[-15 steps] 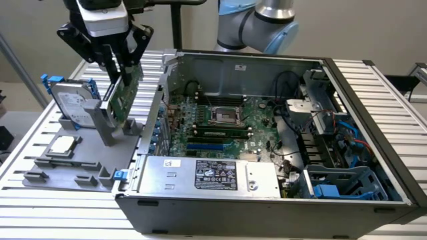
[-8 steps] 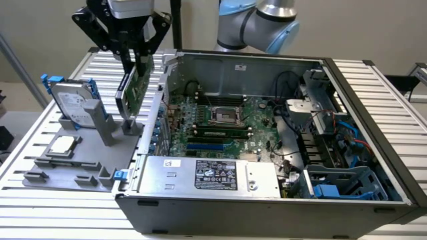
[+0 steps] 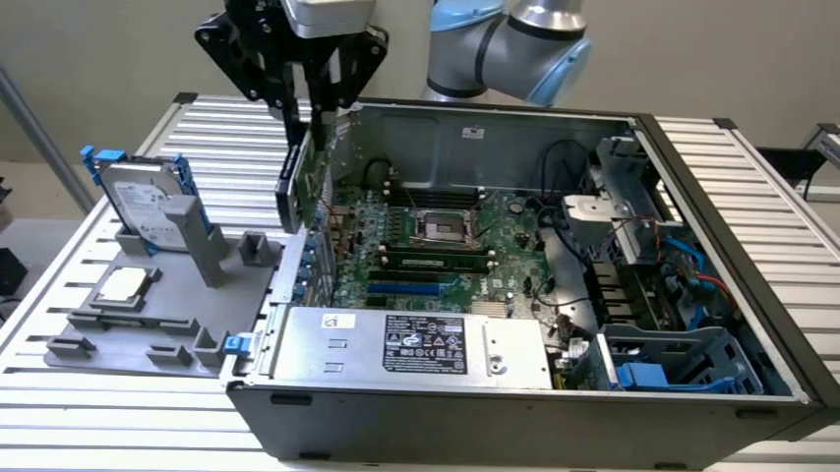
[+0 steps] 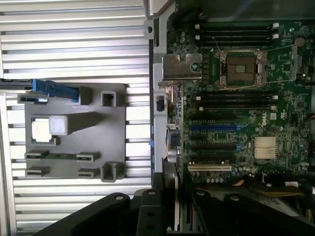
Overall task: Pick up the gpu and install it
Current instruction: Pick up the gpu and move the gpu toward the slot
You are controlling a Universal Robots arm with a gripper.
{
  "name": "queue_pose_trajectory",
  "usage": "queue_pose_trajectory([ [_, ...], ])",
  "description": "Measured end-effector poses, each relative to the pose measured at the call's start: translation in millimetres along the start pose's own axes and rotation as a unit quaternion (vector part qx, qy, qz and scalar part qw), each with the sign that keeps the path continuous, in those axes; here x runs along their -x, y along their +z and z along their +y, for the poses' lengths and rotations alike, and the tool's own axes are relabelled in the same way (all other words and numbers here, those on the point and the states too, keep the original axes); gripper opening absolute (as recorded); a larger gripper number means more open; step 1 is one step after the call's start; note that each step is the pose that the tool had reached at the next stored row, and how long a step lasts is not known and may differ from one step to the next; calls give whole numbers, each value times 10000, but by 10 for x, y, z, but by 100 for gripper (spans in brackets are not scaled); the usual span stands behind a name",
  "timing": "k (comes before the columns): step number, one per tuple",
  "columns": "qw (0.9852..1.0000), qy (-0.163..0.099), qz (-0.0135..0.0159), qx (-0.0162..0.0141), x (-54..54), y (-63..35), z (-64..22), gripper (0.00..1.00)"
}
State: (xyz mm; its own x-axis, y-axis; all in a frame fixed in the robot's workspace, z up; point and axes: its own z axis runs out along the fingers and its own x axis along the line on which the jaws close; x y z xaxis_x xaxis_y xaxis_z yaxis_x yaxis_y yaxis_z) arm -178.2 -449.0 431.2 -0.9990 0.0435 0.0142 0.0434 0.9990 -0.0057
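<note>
Tool (image 3: 305, 116) pinches the gpu (image 3: 299, 192) by its top edge, card hanging upright straight below it at the case (image 3: 525, 418) wall, motherboard slots (image 3: 413, 289) just beside

A robotics lab or test workshop: a ribbed aluminium worktop (image 3: 774, 246) carries an open computer case (image 3: 525, 413) below the fingers (image 3: 291, 113), its motherboard (image 3: 506, 231) bare. A grey parts fixture (image 3: 145, 329) lies lower, beside the case. A jointed robot arm (image 3: 525, 39) rises behind the fingers, against a plain wall (image 3: 92, 49).
</note>
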Motion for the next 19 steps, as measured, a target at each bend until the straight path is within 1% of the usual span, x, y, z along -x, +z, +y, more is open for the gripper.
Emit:
queue_pose_trajectory([
  [2,10000,0,2,-3,91,1,4,27],
  [3,10000,0,2,-9,136,4,6,27],
  [6,10000,0,0,-45,271,22,12,27],
  [16,9998,2,-5,-177,727,94,33,27],
  [19,9998,3,-6,-195,864,134,55,27],
])
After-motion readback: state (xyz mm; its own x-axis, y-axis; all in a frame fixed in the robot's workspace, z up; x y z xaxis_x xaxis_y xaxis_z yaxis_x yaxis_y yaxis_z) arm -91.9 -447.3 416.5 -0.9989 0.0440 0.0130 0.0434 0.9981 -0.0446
